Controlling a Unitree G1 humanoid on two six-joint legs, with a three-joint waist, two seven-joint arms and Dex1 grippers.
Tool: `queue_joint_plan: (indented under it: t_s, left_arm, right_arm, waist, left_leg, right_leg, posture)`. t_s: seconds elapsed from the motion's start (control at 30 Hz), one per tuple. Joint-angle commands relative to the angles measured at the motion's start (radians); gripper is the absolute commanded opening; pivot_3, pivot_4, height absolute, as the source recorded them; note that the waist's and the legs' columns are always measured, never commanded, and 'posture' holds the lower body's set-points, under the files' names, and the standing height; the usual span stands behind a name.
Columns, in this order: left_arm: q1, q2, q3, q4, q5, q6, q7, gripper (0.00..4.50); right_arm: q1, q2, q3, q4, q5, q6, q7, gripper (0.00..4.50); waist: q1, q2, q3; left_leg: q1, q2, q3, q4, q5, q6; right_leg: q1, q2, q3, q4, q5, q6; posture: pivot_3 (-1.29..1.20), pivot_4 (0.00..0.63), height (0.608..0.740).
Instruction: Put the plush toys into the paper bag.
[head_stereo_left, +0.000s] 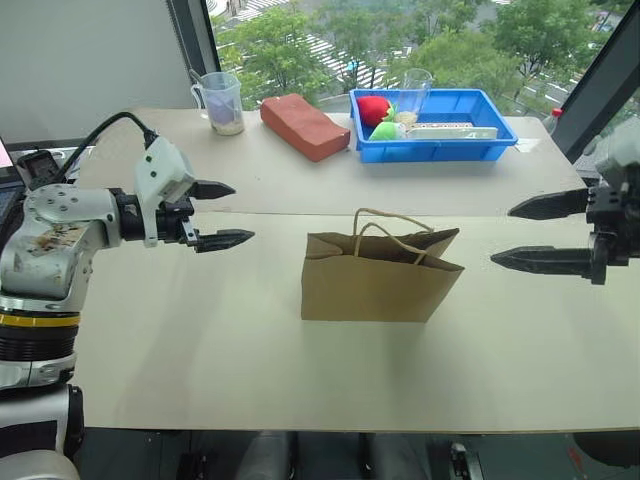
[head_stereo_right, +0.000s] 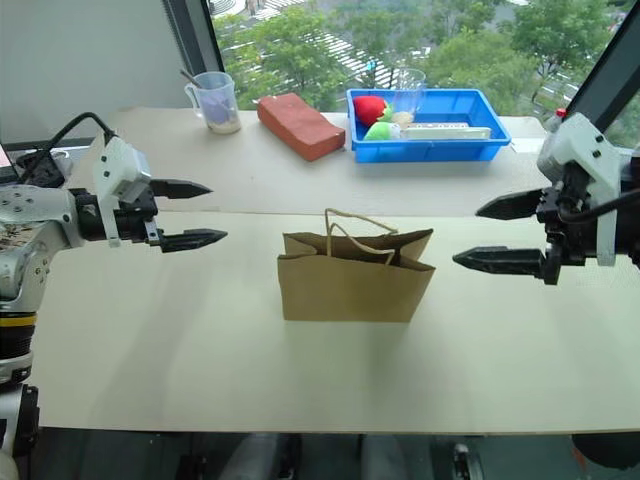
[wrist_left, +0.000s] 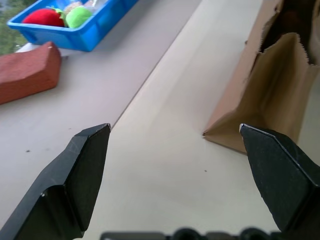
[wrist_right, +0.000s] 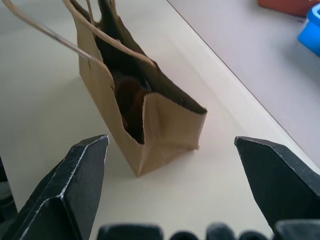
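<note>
Our paper bag (head_stereo_left: 378, 275) stands upright mid-surface (head_stereo_left: 200, 340), handles up, between both arms. The left gripper (head_stereo_left: 218, 214) and right gripper (head_stereo_left: 528, 233) hang to either side, well apart from it, jaws spread wide and empty. Through the bag's mouth the right wrist view shows a dark brown mass (wrist_right: 131, 102) inside, likely the monkey plush; we cannot make out the white toy. We judge the loading near done: clearing the arms outward, away from the handles, should keep the bag standing.
</note>
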Motion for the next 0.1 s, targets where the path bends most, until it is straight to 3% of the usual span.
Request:
queue_joint_plan:
  t_s: [0.03,0.1]
  left_arm:
    - [-0.012,-0.015,0.01,-0.061,-0.04,0.038,0.012,4.41]
    - [-0.016,-0.02,0.001,-0.068,-0.021,0.015,0.014,4.41]
  right_arm:
    - [0.046,0.026,-0.07,-0.02,-0.008,-0.048,-0.035,4.5]
    - [0.068,0.04,-0.079,-0.026,-0.002,-0.054,-0.049,4.5]
  waist:
    - [0.0,0.0,0.0]
    - [0.0,0.0,0.0]
  left_leg:
    - [0.0,0.0,0.0,0.0,0.0,0.0]
    - [0.0,0.0,0.0,0.001,0.0,0.0]
  right_leg:
    - [0.0,0.0,0.0,0.0,0.0,0.0]
    - [0.001,0.001,0.0,0.0,0.0,0.0]
  posture:
    - [0.0,0.15,0.74]
    - [0.0,0.15,0.74]
